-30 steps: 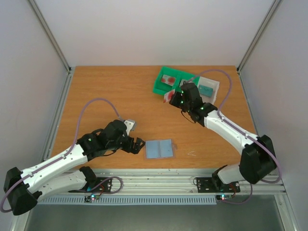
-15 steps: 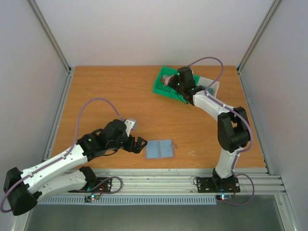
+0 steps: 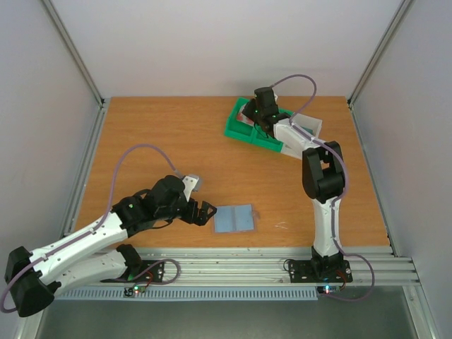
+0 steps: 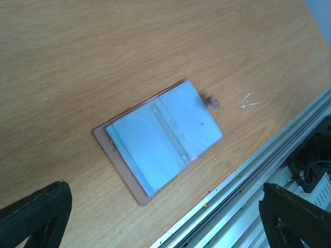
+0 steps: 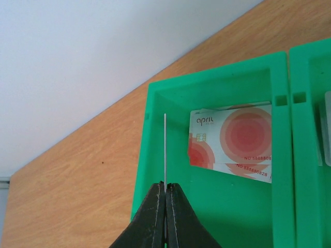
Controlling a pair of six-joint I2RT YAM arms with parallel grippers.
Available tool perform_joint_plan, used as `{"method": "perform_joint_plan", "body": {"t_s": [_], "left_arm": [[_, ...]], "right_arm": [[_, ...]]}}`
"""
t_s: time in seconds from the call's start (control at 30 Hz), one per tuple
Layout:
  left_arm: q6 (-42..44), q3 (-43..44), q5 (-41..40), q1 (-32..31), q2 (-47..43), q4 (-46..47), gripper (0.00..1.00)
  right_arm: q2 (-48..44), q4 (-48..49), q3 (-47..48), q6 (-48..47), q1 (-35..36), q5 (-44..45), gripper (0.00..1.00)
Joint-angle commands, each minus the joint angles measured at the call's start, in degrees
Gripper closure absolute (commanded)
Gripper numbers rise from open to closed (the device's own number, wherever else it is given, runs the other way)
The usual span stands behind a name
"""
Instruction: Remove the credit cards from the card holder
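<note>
The card holder (image 3: 234, 219) (image 4: 165, 139) lies open and flat near the table's front edge, its blue-grey sleeves facing up. My left gripper (image 3: 205, 213) (image 4: 165, 219) hovers just left of it, open, with nothing between its fingers. My right gripper (image 3: 260, 116) (image 5: 165, 188) is at the far side over the green tray (image 3: 244, 132), shut on a thin credit card (image 5: 165, 150) seen edge-on. Two whitish cards with red round blotches (image 5: 232, 139) lie stacked in the compartment below it.
The green tray's wall (image 5: 207, 77) frames the compartment; a greyish card (image 5: 326, 134) shows in the neighbouring one. A white tray (image 3: 308, 127) adjoins it on the right. The metal rail (image 4: 269, 175) runs along the table's front edge close to the holder.
The right arm has stretched away and to the left, carrying the card from in front of the tray to above its left compartment. The left arm and the holder have not moved.
</note>
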Motion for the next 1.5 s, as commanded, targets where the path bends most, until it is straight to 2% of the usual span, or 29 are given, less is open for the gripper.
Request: {"method": "perform_joint_plan", "body": {"t_s": [0.0, 0.23, 0.67, 1.47], "left_arm": [[-0.7, -1.0, 1.0, -0.1, -1.4, 1.8, 0.01], [-0.7, -1.8, 0.9, -0.1, -1.9, 1.1, 0.01], [-0.7, -3.3, 0.2, -0.1, -3.5, 0.7, 0.01], [-1.9, -3.7, -2.5, -0.1, -3.8, -0.2, 0.01]], "right_arm": [[3.5, -3.4, 4.4, 1.6, -0.2, 1.6, 0.99], [9.1, -6.2, 11.0, 1.6, -0.2, 2.0, 0.99], [14.7, -6.9, 17.3, 0.6, -0.4, 3.5, 0.99], [18.7, -14.0, 26.1, -2.0, -1.0, 6.7, 0.98]]}}
